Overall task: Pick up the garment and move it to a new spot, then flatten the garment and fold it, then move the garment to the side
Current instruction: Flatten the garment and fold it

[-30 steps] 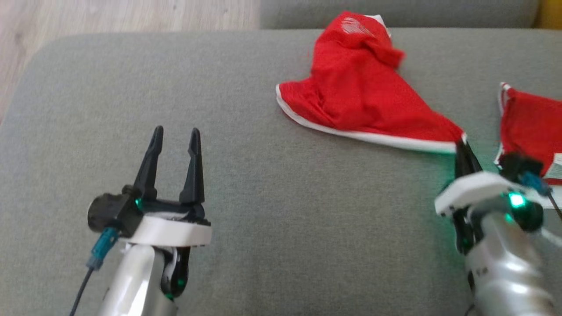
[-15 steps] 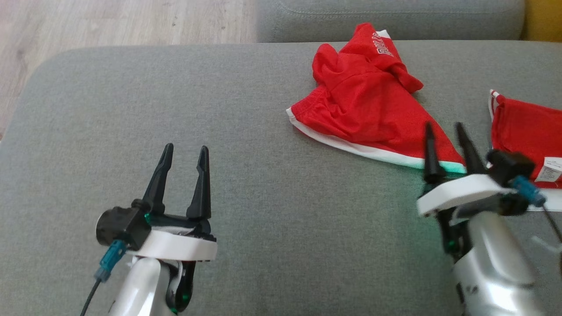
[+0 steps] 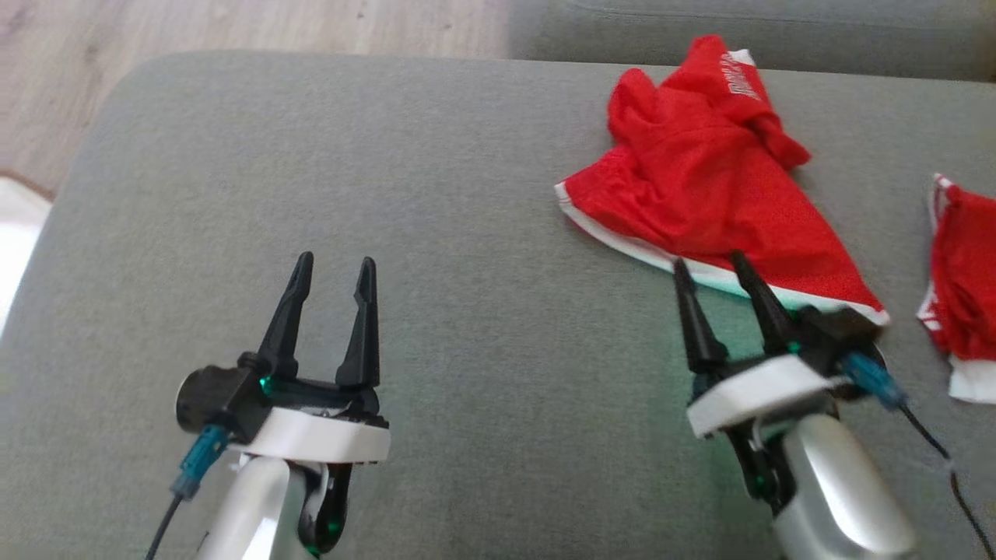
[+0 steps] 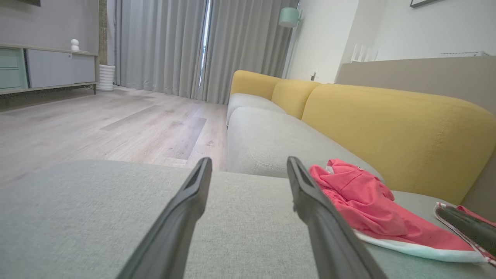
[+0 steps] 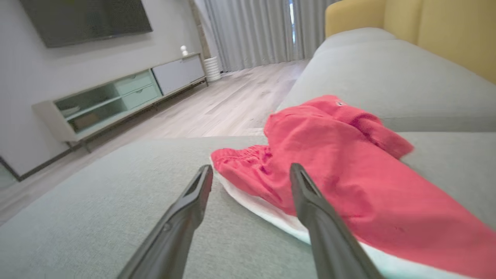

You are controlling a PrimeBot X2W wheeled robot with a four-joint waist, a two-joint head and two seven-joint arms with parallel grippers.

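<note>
The garment (image 3: 700, 187) is red mesh with a white hem and lies crumpled on the grey sofa seat (image 3: 467, 194), at the upper right of the head view. My right gripper (image 3: 706, 260) stands open at its near hem, fingertips over the white edge, holding nothing. The right wrist view shows the garment (image 5: 341, 170) just ahead, with the right gripper (image 5: 252, 167) open and one finger over the hem. My left gripper (image 3: 336, 260) is open and empty at the lower left, well apart from the cloth. Seen from the left wrist, the left gripper (image 4: 248, 161) has the garment (image 4: 360, 201) to its right.
A second red piece of clothing (image 3: 965, 280) lies at the right edge of the seat. Wooden floor (image 3: 233, 31) runs past the seat's far-left edge. A yellow backrest (image 4: 387, 124) lines the sofa. A low TV cabinet (image 5: 116, 97) stands against the wall.
My right gripper was shut on the garment's white-trimmed corner; it has opened, let go, and moved left along the hem. The head camera has shifted. The left gripper has kept its pose.
</note>
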